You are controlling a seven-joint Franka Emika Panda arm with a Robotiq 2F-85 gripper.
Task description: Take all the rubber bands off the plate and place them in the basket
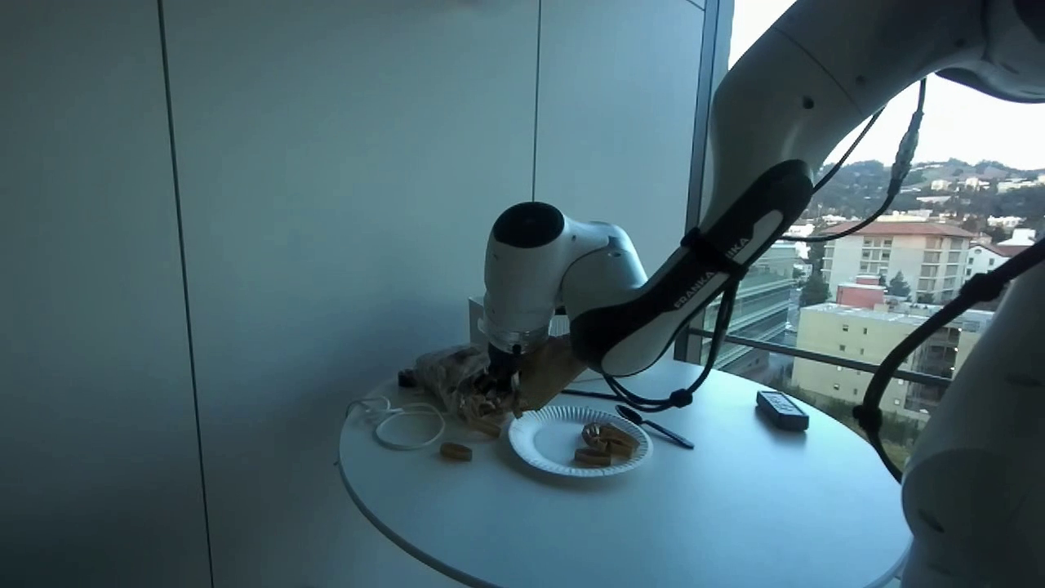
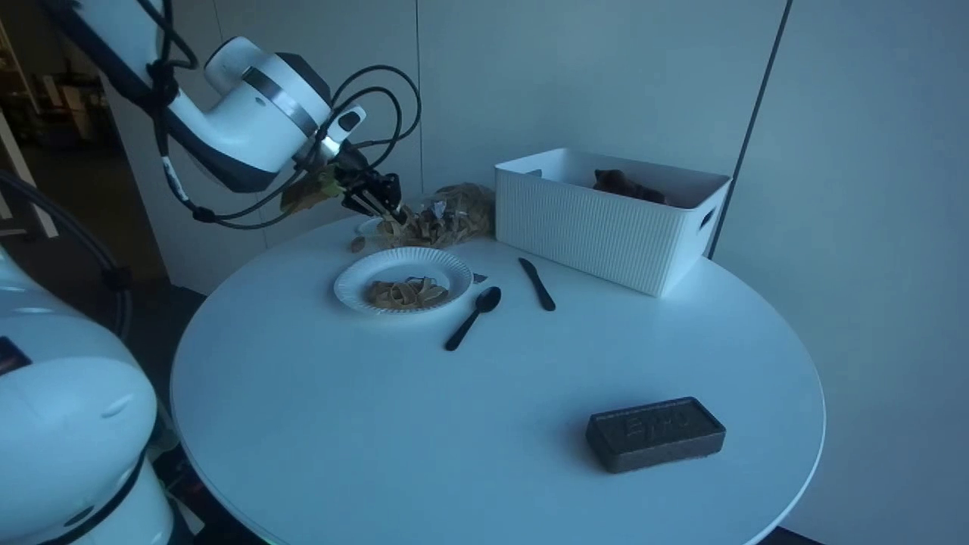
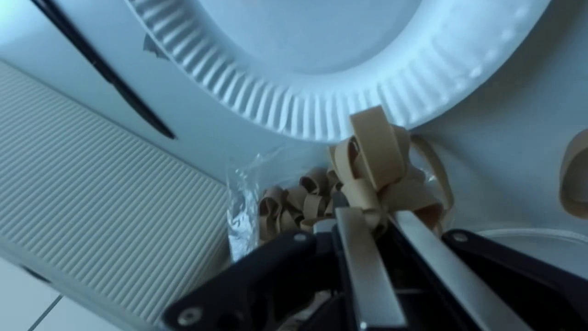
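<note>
Operator: What is the state of the gripper (image 3: pixel 377 215)?

Technician: The jaws are drawn together on 1 clump of rubber bands (image 3: pixel 376 154). The bands are pinched at the tips; free loops project past them.

Operator: Where are the other bands?

Technician: A heap (image 2: pixel 407 294) rests off-centre on the plate (image 2: pixel 412 259); the raised rim probably keeps it from sliding. More bands fill a clear plastic bag (image 2: pixel 465 208) just beside the plate. A loose band (image 1: pixel 455 452) lies on the table (image 1: pixel 694 506).

Operator: Why is the gripper positioned here?

Technician: In the wrist view the clump overlaps both bag and plate rim. Judgement: the bag serves as receptacle, since no woven basket can be identified; a tip grip should let the loops drop on release. Contact between clump and bag cannot be confirmed.

Operator: What differs between views?

Technician: The wrist view resolves the pinched loops; neither exterior view does. It shows only a bare part of the plate; the heap appears in both exterior views. It shows the ribbed outer wall of the white bin (image 2: pixel 590 227); in an exterior view, a dark brown object (image 2: pixel 628 185) is visible inside.
</note>
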